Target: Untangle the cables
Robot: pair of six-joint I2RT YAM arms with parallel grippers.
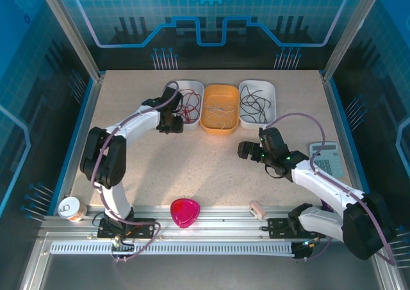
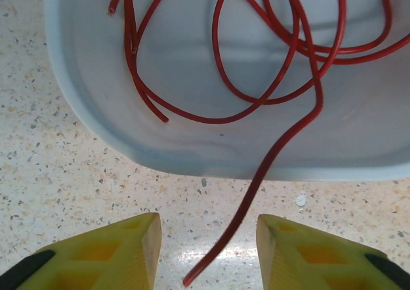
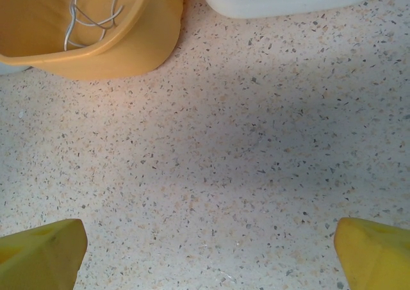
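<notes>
Red cables (image 1: 188, 104) lie coiled in the left white tray (image 1: 192, 85). One red strand (image 2: 275, 149) runs over the tray's near rim (image 2: 83, 79) onto the table, and its end lies between my left gripper's yellow fingers (image 2: 138, 251) without touching either. My left gripper (image 2: 208, 251) is open, low over the table just in front of that tray (image 1: 172, 125). Pale cables (image 1: 220, 106) sit in the orange tray (image 1: 208, 120), black ones (image 1: 255, 104) in the right white tray (image 1: 269, 88). Open wide, my right gripper (image 1: 251, 150) hangs over bare table (image 3: 210, 245) near the orange tray (image 3: 128, 47).
A pink dish (image 1: 184, 212) and a small pale block (image 1: 257, 209) lie at the near edge. A can (image 1: 72, 208) stands at the near left. A calculator-like device (image 1: 328, 159) lies at the right. Blue rails border the table.
</notes>
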